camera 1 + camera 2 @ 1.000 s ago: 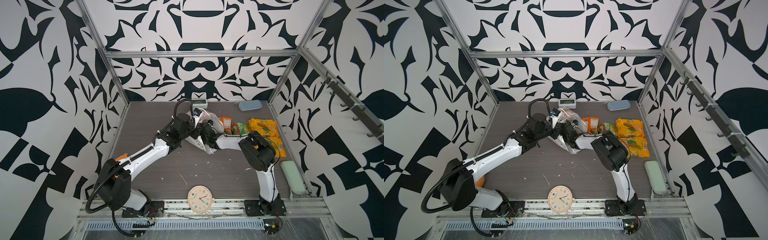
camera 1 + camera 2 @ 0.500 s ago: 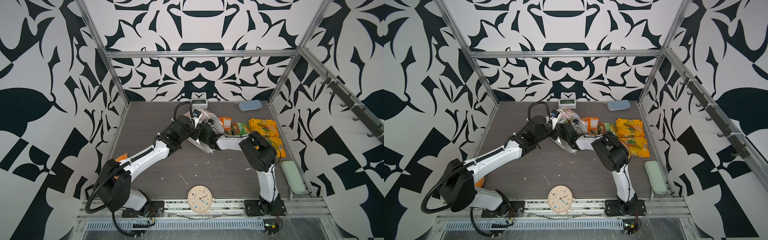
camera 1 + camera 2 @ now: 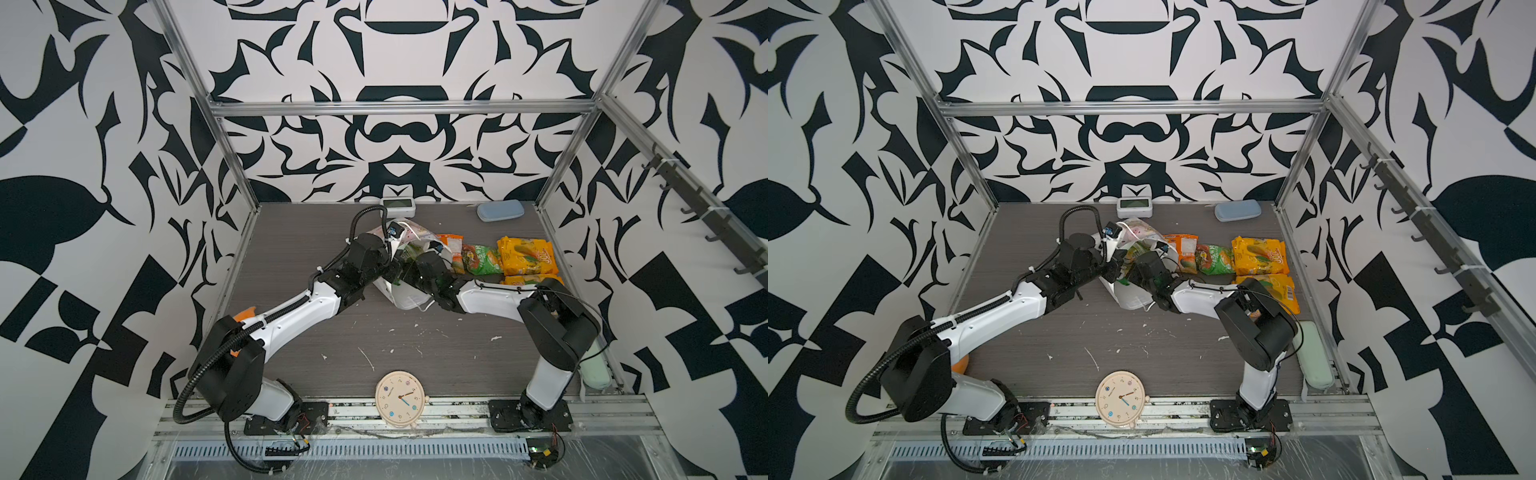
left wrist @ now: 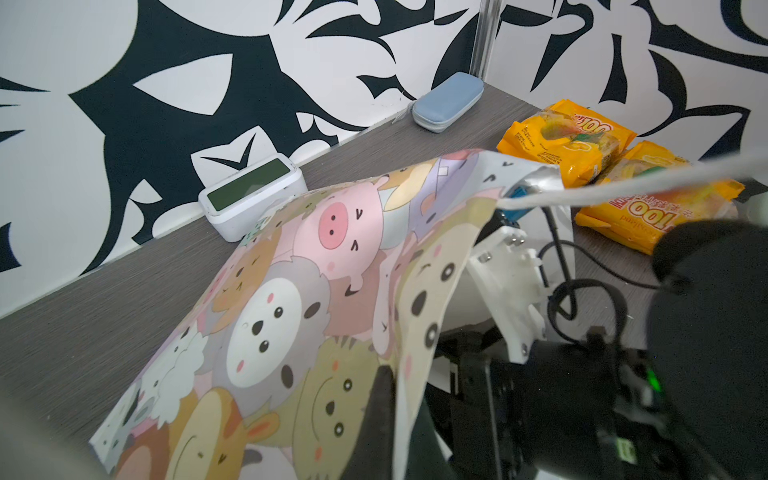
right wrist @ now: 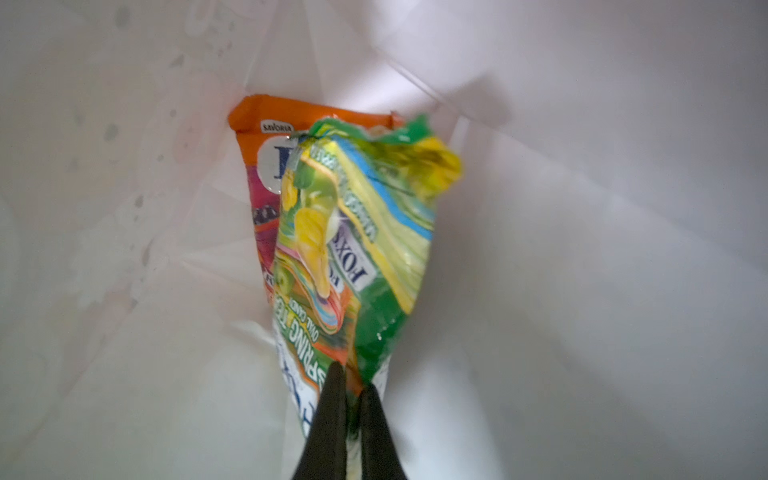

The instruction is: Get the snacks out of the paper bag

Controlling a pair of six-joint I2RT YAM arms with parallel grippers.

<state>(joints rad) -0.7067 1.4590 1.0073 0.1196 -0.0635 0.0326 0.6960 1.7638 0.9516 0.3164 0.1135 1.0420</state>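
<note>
Change: right gripper point(image 5: 349, 374) just clamped on green packet point(image 5: 361, 249) inside paper bag point(image 4: 286, 291) — grasp made, pull-out likely next. orange packet point(image 5: 266, 120) behind it, deeper in. left gripper point(image 4: 384, 403) pinched on bag wall — mouth propped. four packets point(image 3: 525, 253) already out on table point(image 3: 374, 332).

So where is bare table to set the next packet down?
Widest bare table: between the left arm, right arm and the round clock. Also bare: the far-left stretch between the left wall, the left arm and the paper bag. Crowded: right of the bag, the orange packet, green packet and two yellow packets run almost to the right wall.
</note>
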